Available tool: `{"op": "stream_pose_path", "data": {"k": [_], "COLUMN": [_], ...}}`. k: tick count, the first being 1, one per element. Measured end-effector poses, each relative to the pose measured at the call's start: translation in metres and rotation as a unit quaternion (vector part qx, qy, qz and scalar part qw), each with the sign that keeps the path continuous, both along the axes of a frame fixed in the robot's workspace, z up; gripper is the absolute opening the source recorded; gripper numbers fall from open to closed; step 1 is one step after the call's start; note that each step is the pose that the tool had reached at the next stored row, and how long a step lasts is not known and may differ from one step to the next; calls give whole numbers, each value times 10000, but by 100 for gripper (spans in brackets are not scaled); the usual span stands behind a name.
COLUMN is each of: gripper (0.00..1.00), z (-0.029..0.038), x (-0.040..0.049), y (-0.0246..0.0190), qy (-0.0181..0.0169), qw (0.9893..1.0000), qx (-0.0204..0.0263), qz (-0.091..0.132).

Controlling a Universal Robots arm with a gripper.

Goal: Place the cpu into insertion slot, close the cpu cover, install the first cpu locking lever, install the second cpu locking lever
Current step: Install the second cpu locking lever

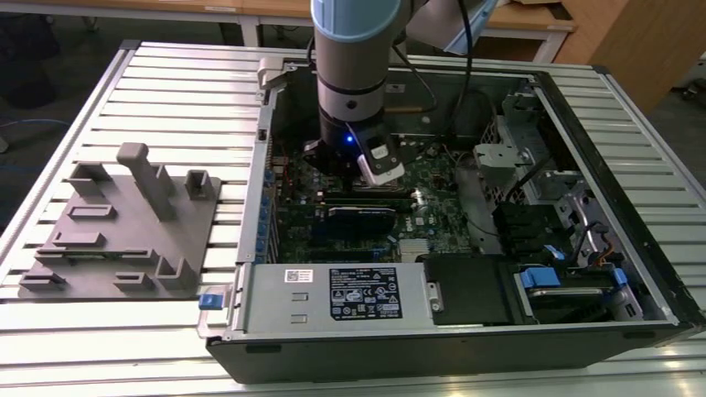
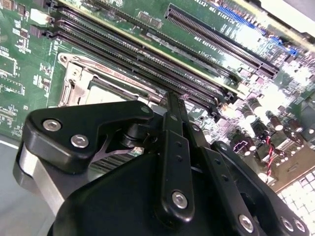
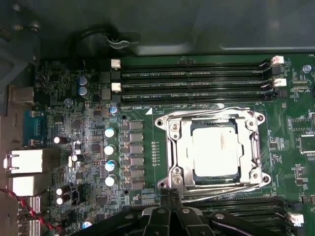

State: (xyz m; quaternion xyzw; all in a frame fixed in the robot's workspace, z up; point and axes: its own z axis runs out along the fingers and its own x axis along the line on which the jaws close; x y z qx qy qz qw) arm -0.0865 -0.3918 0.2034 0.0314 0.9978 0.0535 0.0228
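Note:
In the first wrist view the cpu (image 3: 216, 147) lies flat in the insertion slot, its silvery top showing through the window of the cpu cover (image 3: 175, 147). The cover lies down over it. Thin wire levers (image 3: 221, 189) run along two sides of the frame. My gripper (image 3: 170, 194) is shut with nothing in it, its tips together just beside the socket's edge. In the second wrist view the gripper (image 2: 172, 101) points at the board next to the socket (image 2: 93, 83). In the exterior view the gripper (image 1: 336, 161) is low inside the open computer case (image 1: 617, 215).
Long black memory slots (image 3: 197, 81) flank the socket on both sides. Capacitors (image 3: 110, 147) and rear ports (image 3: 27, 162) stand nearby. In the exterior view a grey fixture plate (image 1: 121, 223) sits at the left, with the power supply (image 1: 331, 294) and drive bays (image 1: 551, 289) along the case front.

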Motion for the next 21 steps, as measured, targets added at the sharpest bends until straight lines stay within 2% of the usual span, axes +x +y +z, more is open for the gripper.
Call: {"op": "stream_pose_path", "data": {"k": [7, 14, 18, 21], "gripper": [10, 10, 10, 10], "z": [-21, -38, -33, 15], "x": [0, -1, -1, 0], "y": [-1, 0, -1, -1], "qy": [-2, -5, -5, 0], "qw": [10000, 9998, 9998, 9998], "qx": [56, 195, 196, 196], "qz": [1, 0, 1, 1]}}
